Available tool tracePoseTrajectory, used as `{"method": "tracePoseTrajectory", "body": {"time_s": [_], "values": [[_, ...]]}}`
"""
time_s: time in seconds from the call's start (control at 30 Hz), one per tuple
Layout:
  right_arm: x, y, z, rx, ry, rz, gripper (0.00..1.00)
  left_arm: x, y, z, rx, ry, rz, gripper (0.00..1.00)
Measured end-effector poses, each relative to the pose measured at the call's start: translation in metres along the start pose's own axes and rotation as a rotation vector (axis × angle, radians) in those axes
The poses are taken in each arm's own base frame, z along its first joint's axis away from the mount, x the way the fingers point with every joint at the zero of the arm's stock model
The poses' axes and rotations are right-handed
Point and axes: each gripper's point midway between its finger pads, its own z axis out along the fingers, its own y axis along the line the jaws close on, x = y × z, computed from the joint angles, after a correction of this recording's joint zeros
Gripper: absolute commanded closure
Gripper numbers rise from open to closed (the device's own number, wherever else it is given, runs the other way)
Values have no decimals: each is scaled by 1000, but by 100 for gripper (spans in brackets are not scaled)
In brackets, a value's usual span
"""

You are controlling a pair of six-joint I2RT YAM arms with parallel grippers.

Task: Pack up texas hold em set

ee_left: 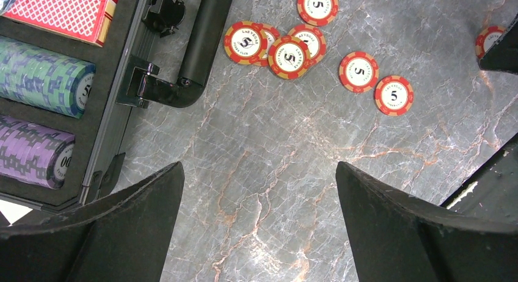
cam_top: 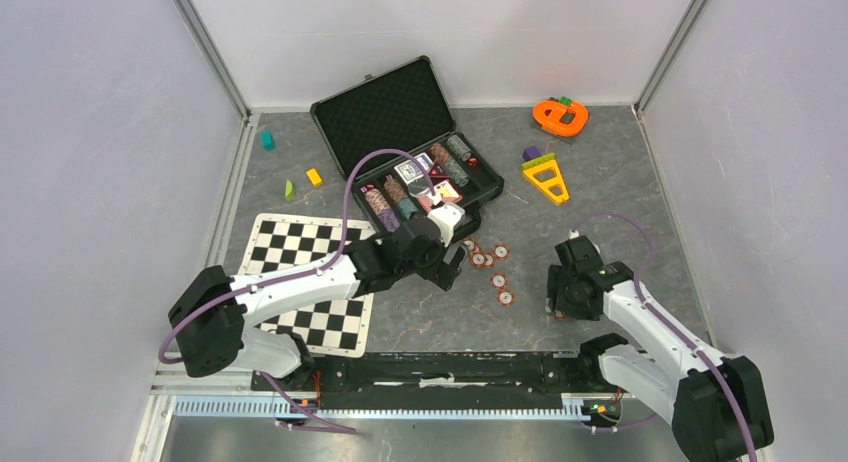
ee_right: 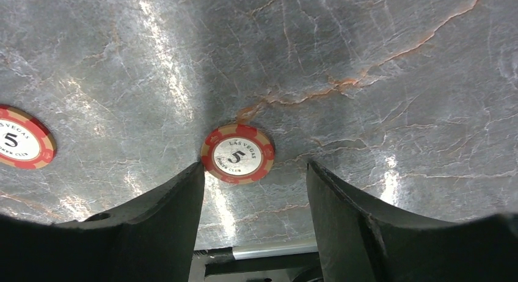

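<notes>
The grey marbled table [cam_top: 600, 202] carries everything. At its far side the black briefcase [cam_top: 385, 107] lies open, foam lid tipped back. The checkered mat [cam_top: 300, 247] lies at my left. My left arm [cam_top: 300, 277] reaches forward across the mat's corner, low and stretched out, ending at the front edge of the case. My right arm [cam_top: 650, 327] is folded short, its wrist bent down at the table. My left tool [ee_left: 258, 172] hangs with its fingers spread wide over bare table and grips nothing. My right tool [ee_right: 255, 166] is also open and empty, its fingers set down either side of one chip. An orange toy [cam_top: 560, 115] and a yellow toy [cam_top: 545, 177] sit well apart at the far right. My left wrist view shows the case's handle [ee_left: 201, 44], the green and purple chip stacks [ee_left: 43, 74] lying in their slots, and a red-backed card deck [ee_left: 67, 10] beside them. The loose chips [ee_left: 287, 50] lie flat on the table just right of the handle, some overlapping. The single chip [ee_right: 238, 154] by my right fingers shows clearly only in the right wrist view, its edge at the left fingertip. From above, the tool hides it.
</notes>
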Motion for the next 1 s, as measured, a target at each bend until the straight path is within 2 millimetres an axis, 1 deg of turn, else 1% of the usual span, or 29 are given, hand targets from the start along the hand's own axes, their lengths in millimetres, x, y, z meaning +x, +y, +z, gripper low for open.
{"method": "tracePoseTrajectory", "body": {"time_s": [0.07, 0.13, 0.3, 0.37, 0.4, 0.43, 0.73, 1.0], "values": [[-1, 1, 0, 1, -4, -4, 35, 0, 0, 0, -1, 0, 0, 0], [-1, 2, 1, 1, -8, -8, 44, 0, 0, 0, -1, 0, 0, 0], [-7, 7, 2, -3, -23, -17, 46, 0, 1, 0, -2, 0, -1, 0], [-7, 8, 2, -4, -24, -22, 50, 0, 1, 0, -3, 0, -1, 0], [-8, 8, 3, -6, -26, -21, 54, 0, 1, 0, -3, 0, -2, 0], [-8, 9, 3, -7, -28, -22, 55, 0, 2, 0, -4, 0, -3, 0], [-12, 10, 0, -5, -34, -24, 58, -1, 3, -2, -5, -5, -6, 0], [-26, 18, -8, -32, -73, -21, 58, -6, 5, -8, -5, -28, -13, 0]]}}
